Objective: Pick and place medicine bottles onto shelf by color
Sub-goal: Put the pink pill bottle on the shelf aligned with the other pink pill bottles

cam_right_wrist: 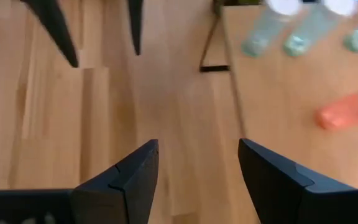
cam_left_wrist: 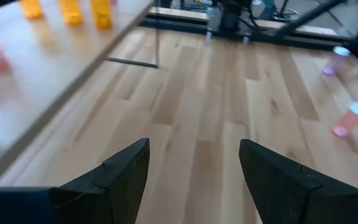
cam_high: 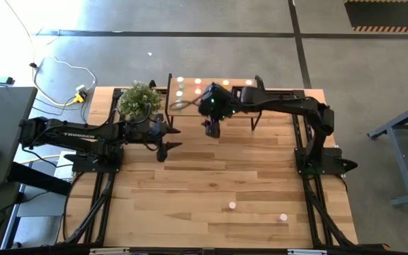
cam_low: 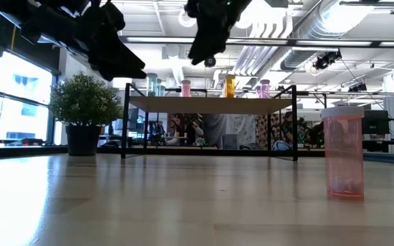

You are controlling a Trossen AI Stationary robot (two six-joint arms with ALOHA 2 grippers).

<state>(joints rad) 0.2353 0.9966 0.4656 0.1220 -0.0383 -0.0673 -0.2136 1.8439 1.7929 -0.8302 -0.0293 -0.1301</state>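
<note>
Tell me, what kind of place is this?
Probably a robotics lab or workshop in an industrial building: bare ceiling ducts overhead, a concrete floor with loose cables, and two robot arms working at a wooden table.

Lab/workshop | exposed ceiling ducts | concrete floor

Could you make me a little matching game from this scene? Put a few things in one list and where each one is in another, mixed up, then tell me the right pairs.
Things:
1. potted plant
2. orange bottles
3. pink bottle
4. left pincer

Places:
A. standing on the shelf
B. open and empty, above bare table
C. on the table beside the shelf's end
D. on the table, far from the shelf

Pairs: 1-C, 2-A, 3-D, 4-B
</note>
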